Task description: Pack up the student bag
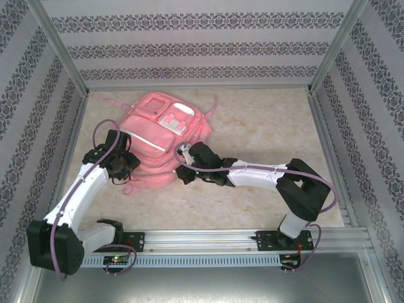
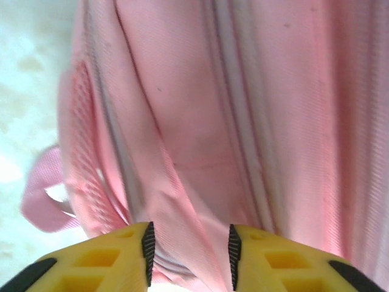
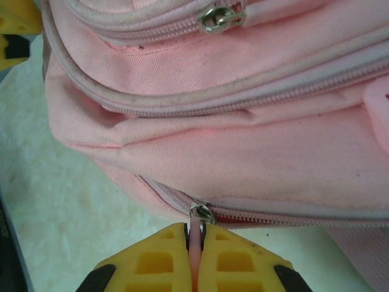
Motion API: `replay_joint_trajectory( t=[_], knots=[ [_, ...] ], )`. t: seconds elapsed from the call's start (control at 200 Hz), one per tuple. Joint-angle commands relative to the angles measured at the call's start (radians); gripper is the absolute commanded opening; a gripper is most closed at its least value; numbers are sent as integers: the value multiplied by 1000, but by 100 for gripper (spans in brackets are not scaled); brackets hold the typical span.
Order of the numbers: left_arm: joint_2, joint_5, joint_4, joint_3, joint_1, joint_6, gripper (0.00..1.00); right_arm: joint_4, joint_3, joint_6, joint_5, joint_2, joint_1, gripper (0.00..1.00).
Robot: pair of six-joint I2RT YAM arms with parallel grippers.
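Lying upper centre in the top view, the twill pink student bag (image 1: 158, 129) shows two metal zipper sliders (image 3: 216, 18); the right gripper (image 3: 194, 234) pinches one slim pink pull tab (image 3: 194, 243), the left gripper (image 2: 190, 243) is open at the fabric.

Large pink fabric backpack (image 1: 158, 136), with pale stripes and white patches, lies flat with its front pockets upward, left of centre in the top view. In the right wrist view, the zip across mid-frame is closed. At bottom centre, a metal slider (image 3: 202, 213) carries a pink pull tab (image 3: 194, 246). A pink strap loop (image 2: 42, 201) trails at lower left of the left wrist view.
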Motion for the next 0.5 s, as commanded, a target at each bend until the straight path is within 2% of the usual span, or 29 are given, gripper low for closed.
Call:
replay_joint_trajectory(
  t=[0.0, 0.095, 0.19, 0.34, 0.44, 0.495],
  knots=[
    [-84, 97, -7, -48, -22, -82, 42, 29, 43, 17, 5, 13, 10, 0],
    [-134, 119, 24, -80, -68, -151, 43, 30, 43, 18, 1, 20, 10, 0],
    [-148, 114, 72, -99, -150, -240, 43, 29, 43, 19, 2, 21, 10, 0],
    [-97, 80, 182, -114, -304, -378, 45, 26, 39, 19, 6, 17, 10, 0],
    [-55, 49, 239, -116, -365, -456, 48, 27, 32, 19, 9, 10, 10, 0],
    [-38, 13, 246, -111, -389, -476, 53, 29, 28, 22, 7, 8, 10, 0]
  ],
)
